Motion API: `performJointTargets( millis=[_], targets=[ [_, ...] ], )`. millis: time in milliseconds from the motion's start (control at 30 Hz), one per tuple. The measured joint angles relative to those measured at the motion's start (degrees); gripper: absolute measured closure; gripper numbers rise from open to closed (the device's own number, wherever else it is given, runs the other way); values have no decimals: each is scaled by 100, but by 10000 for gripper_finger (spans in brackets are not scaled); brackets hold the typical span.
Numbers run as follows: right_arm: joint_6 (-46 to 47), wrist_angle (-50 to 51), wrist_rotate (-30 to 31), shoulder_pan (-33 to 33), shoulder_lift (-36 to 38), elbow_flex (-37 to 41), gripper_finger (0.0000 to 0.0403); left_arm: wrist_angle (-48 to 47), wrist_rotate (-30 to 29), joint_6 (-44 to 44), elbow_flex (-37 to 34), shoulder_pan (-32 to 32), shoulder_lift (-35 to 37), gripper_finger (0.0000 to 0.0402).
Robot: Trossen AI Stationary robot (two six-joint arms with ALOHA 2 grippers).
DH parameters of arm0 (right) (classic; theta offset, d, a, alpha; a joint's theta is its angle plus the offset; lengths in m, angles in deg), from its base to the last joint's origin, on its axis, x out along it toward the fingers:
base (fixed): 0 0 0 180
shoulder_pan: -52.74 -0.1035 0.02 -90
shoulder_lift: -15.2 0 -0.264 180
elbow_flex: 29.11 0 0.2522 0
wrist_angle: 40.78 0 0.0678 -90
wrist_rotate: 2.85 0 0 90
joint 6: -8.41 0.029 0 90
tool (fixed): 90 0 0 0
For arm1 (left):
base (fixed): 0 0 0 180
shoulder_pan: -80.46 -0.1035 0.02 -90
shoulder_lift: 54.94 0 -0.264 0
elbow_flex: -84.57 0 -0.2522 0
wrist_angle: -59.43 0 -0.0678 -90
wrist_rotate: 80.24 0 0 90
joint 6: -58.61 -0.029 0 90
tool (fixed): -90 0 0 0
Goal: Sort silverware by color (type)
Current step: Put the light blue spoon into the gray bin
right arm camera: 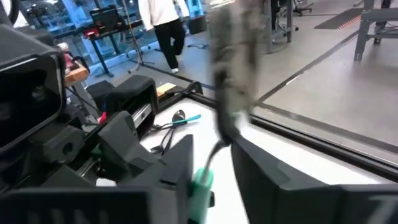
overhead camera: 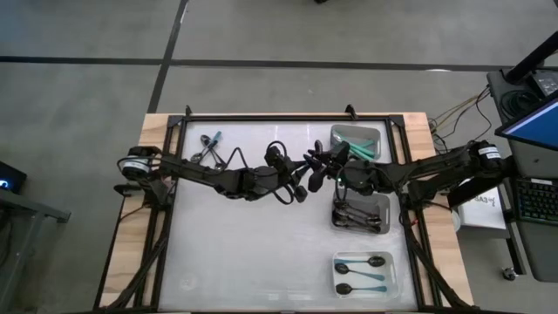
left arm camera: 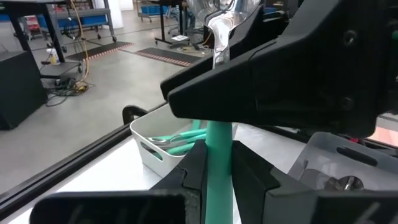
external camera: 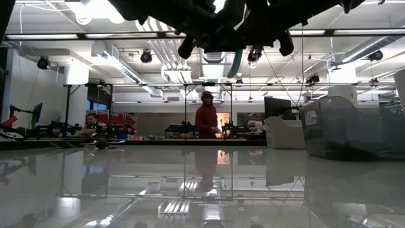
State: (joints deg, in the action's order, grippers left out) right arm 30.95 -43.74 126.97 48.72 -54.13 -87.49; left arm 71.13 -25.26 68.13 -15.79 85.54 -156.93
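A spoon with a teal handle and a metal bowl (overhead camera: 343, 154) is held high over the table's middle, upright, bowl (right arm camera: 233, 62) uppermost. My left gripper (overhead camera: 303, 166) reaches in from the table's left and is shut on its handle. My right gripper (overhead camera: 338, 167) comes from the right. It is open, with its fingers (right arm camera: 261, 174) standing on either side of the spoon where the teal handle meets the metal neck. I cannot tell whether they touch it. A few more spoons (overhead camera: 209, 148) lie loose on the table at its far left. My left gripper (left arm camera: 217, 155) pinches the spoon's teal handle (left arm camera: 217, 140) between its two fingers, which point level, across the handle. The spoon is lifted clear of the table. It stands up out of the hold, and its metal part (left arm camera: 221, 37) shows beyond the other gripper.
Three trays line the table's right side. A grey one (overhead camera: 375, 133) at the far edge holds teal-handled spoons, a middle one (overhead camera: 384, 202) holds dark spoons, and a white one (overhead camera: 394, 262) near me holds black-bowled, teal-handled spoons. People stand in the room beyond the table.
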Motion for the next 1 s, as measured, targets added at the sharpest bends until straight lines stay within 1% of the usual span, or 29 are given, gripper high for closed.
performJointTargets(
  millis=[133,167,267,367,467,533,600,667,800,900,1000],
  targets=[
    [-276,-63,-105,5,-16,-8,372,14,2,-41,-2,0,-4,370],
    [-367,-102,-111,3,-15,-9,379,46,-1,-62,-2,0,-4,370],
    [-450,-116,-278,14,28,-9,384,62,-2,-63,-2,0,-4,368],
    [-670,-78,-277,15,74,-5,386,31,3,-54,-2,0,-4,338],
    [-921,71,85,52,187,18,388,-98,42,-74,0,23,11,297],
    [-1035,380,366,54,362,15,388,-231,45,-159,0,25,11,275],
    [-1071,877,599,83,557,-48,388,-353,41,-193,0,14,11,258],
    [-1100,1624,883,170,748,-133,388,-458,24,-195,0,11,11,247],
    [-949,3375,1484,496,1017,-379,388,-660,18,-165,0,15,11,242],
    [-503,4543,1535,946,1045,-450,388,-704,20,-153,0,21,11,245],
    [-235,5256,1489,1430,900,-440,388,-704,17,-153,0,22,11,250]
  ],
)
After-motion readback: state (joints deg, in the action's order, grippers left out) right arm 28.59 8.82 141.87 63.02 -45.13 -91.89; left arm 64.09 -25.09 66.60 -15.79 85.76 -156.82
